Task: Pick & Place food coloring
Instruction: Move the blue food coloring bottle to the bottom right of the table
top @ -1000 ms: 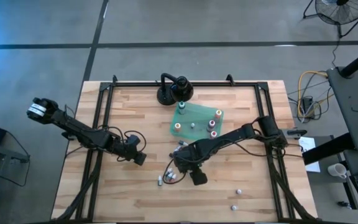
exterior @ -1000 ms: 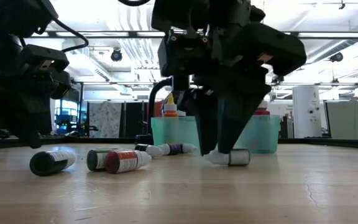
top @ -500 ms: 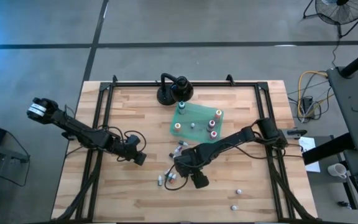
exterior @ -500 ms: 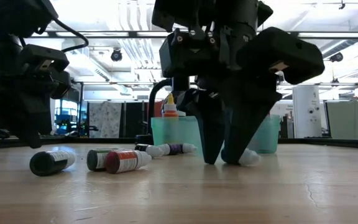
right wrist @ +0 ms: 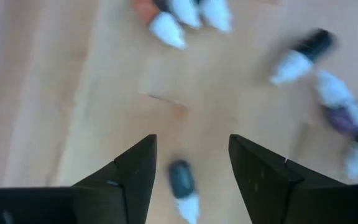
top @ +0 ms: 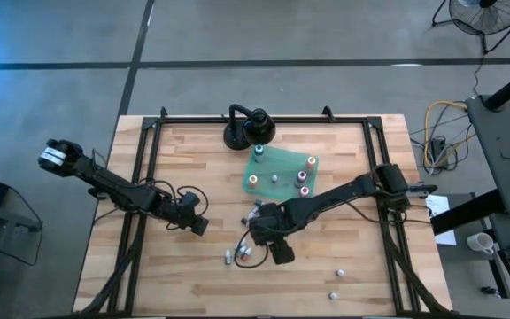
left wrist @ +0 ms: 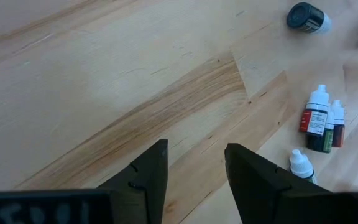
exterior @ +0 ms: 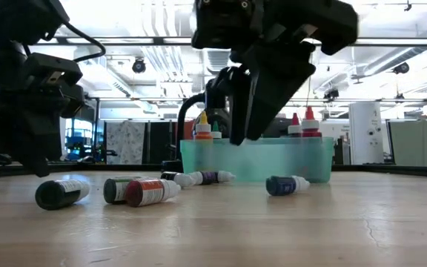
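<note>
Several food coloring bottles lie on their sides on the wooden table: a cluster (top: 239, 253) near the middle, three (top: 255, 209) nearer the green tray, and a dark one with a white tip (exterior: 286, 184). That dark bottle (right wrist: 181, 180) lies below my right gripper (right wrist: 191, 146), which hangs open above the table (exterior: 249, 133) and holds nothing. More bottles stand upright (top: 306, 168) in the green tray (top: 277, 184). My left gripper (top: 197, 225) waits open over bare wood (left wrist: 194, 152), left of the cluster.
A black round-based stand (top: 246, 129) sits behind the tray at the far edge. Two more small bottles (top: 336, 283) lie near the front right. Black rails (top: 140, 177) run along the table's sides. Bare wood lies at the front left.
My right gripper has risen off the table, tipping a little, with nothing between its fingers. The dark bottle it stood over has shifted a little and stays lying on the table.
</note>
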Motion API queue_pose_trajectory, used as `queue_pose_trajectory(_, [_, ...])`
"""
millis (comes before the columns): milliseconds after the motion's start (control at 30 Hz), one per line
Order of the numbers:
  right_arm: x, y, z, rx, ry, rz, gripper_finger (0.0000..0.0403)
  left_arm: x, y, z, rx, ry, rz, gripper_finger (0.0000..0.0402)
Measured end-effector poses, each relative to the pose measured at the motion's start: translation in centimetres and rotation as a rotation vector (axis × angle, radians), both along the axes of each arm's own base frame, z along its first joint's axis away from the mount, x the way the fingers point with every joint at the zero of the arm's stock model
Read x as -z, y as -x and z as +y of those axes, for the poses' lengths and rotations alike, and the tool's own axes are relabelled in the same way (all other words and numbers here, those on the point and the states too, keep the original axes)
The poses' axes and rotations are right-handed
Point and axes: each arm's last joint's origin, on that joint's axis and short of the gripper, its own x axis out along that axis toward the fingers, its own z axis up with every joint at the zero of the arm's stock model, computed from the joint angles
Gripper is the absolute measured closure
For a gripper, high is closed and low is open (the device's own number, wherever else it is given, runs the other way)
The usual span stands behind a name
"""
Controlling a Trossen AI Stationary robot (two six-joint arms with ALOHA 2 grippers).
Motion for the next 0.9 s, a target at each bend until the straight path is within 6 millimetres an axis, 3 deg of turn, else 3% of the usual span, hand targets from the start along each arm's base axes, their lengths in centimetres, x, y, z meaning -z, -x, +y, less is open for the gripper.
queue_pose_trajectory(100, [-0.1,1.0,-0.4,0.012,0.033,0.052,0.0209,0.0,0.0,0.0,0.0,0.0,0.0,0.0268])
queue_pose_trajectory(333, [2.8,3.1,-0.9,-0.083,0.095,0.197,0.0209,0.0,0.0,0.0,0.001,0.0,-0.001,0.0268])
queue_pose_trajectory(633, [3.0,3.0,-1.0,-0.251,0.126,0.157,0.0209,0.0,0.0,0.0,0.0,0.0,0.0,0.0268])
queue_pose_trajectory(900, [3.7,2.8,-1.0,-0.283,0.127,0.106,0.0225,0.0,0.0,0.0,0.0,0.0,0.0,0.0268])
